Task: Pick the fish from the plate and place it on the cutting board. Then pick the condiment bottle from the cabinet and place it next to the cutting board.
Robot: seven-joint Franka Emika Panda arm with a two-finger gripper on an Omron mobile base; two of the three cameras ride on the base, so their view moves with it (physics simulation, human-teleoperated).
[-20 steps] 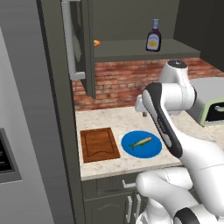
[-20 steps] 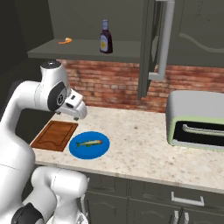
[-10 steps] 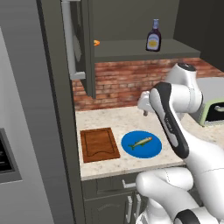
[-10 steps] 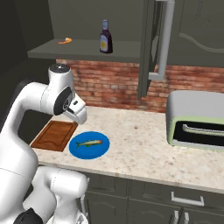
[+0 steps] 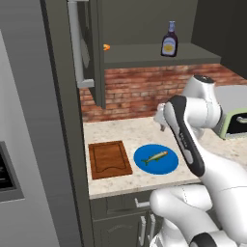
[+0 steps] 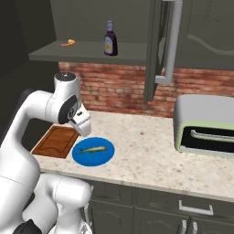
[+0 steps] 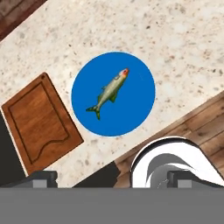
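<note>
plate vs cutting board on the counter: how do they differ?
Shape: the plate is round, the cutting board rectangular. Colour: the plate is bright blue, the cutting board reddish-brown wood with a darker groove. Load: the plate carries the fish, the cutting board is bare. Both lie flat, side by side on the speckled counter.

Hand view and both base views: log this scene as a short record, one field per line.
fish: lying on the plate
plate: blue, on the counter beside the cutting board
cutting board: bare, apart from the plate
condiment bottle: upright on the cabinet shelf
cabinet: door open
gripper: open, above the plate, holding nothing
toaster oven: on the counter
</note>
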